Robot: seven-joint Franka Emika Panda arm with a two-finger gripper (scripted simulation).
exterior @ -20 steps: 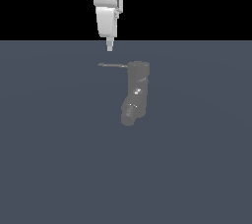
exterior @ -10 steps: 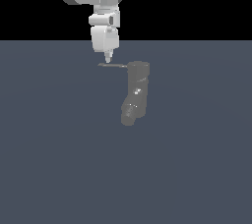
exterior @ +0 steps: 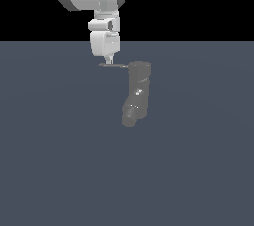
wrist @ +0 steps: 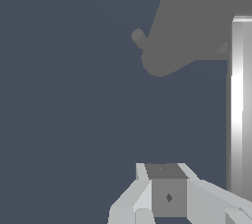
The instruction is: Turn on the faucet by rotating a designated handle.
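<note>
Over the last second the arm has come down from the top of the exterior view, and its large white upper body now fills the upper middle of the frame. The end effector (exterior: 109,63) has dropped from above the handle (exterior: 115,66) to its outer end, its tip now meeting the rod at the exterior view's left.

Dull grey faucet (exterior: 137,91) & handle (exterior: 115,66), white end effector (exterior: 109,62), slate floor (exterior: 59,160)

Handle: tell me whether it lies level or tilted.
Level. In the exterior view the handle runs straight sideways from the top of the upright faucet, toward that view's left, under the tool.
</note>
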